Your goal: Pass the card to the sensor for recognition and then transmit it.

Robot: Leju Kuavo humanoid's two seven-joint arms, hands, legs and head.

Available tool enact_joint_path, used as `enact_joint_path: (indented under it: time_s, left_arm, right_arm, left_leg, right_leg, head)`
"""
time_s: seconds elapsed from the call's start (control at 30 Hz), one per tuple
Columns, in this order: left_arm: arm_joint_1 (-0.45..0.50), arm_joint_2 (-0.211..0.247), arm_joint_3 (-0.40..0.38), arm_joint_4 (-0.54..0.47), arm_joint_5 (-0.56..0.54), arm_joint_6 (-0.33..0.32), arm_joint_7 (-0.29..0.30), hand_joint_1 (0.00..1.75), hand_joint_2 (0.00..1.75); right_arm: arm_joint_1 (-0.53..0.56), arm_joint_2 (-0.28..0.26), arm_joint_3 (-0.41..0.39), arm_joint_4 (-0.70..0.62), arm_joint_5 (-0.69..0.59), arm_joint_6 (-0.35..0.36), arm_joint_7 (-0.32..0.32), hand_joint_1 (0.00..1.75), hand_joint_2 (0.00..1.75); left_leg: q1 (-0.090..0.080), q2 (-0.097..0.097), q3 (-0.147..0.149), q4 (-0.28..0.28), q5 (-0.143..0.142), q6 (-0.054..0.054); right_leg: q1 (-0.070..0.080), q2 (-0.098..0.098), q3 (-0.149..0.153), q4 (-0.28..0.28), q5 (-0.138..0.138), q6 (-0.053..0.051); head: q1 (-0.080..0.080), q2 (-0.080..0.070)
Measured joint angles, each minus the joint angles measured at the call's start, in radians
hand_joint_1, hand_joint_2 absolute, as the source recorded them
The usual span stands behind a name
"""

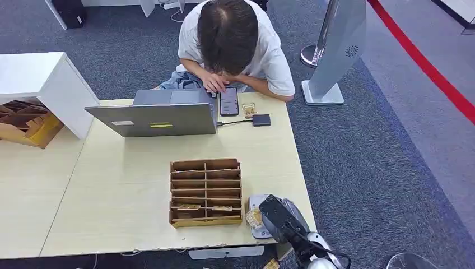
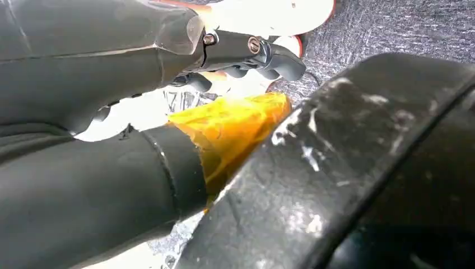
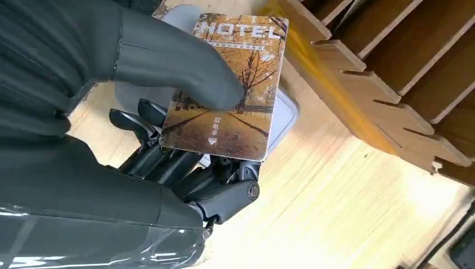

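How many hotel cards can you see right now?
3 for sure: one card held by the right hand over the sensor, two in the wooden rack's front slots; more may be hidden.

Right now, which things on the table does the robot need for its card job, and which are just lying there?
Needed for the job:
hotel card, held by the right robot hand
grey card reader under the card
wooden card rack

Just lying about:
laptop
phone
small black box on a cable
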Motion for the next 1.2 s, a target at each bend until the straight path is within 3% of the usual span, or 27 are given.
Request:
enact_joint_path:
  time_s: [1.2]
  left_arm:
    - [0.005,-0.007,0.001,-0.008,-0.012,0.026,0.039,0.0,0.0]
  right_arm:
    - [0.0,0.024,-0.048,0.042,0.015,-0.061,0.029,1.75,1.75]
  left_leg:
    - [0.0,0.0,0.0,0.0,0.0,0.0]
  right_leg:
    - [0.0,0.0,0.0,0.0,0.0,0.0]
  head:
    - [0.0,0.0]
